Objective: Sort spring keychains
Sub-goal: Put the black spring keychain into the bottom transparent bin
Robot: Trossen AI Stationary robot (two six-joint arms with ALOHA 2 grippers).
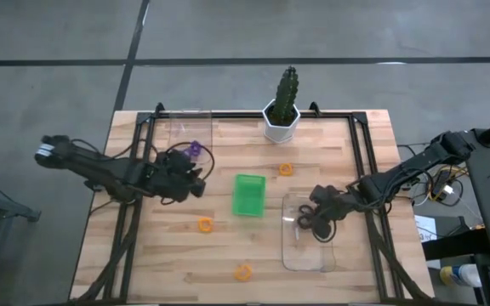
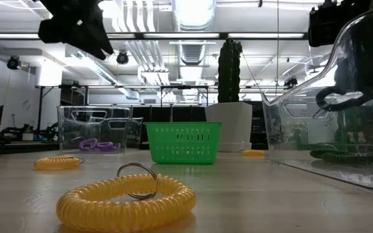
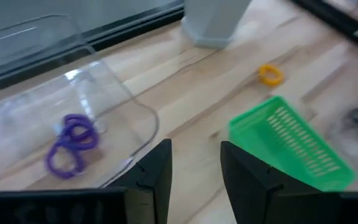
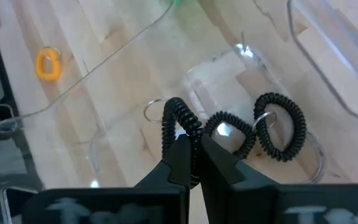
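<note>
A: Black coil (image 4: pixel 178 121) is pinched in the right gripper (image 4: pixel 194 148), hanging over the clear tray (image 1: pixel 292 255) right of the green basket (image 1: pixel 249 195); two more black coils lie in it.

B: So the drop is straight down?

A: Likely. Left gripper (image 3: pixel 194 168), fingers spread and empty, hovers left of the basket, beside the purple coils (image 3: pixel 72 142).

B: And the orange coils (image 1: pixel 205 224)?

A: Loose around the basket.

High view: purple keychains (image 1: pixel 193 149) partly hidden behind the left gripper (image 1: pixel 196 182); black keychains (image 1: pixel 311 223) merge with the right gripper (image 1: pixel 309 219), their count indistinguishable.
</note>
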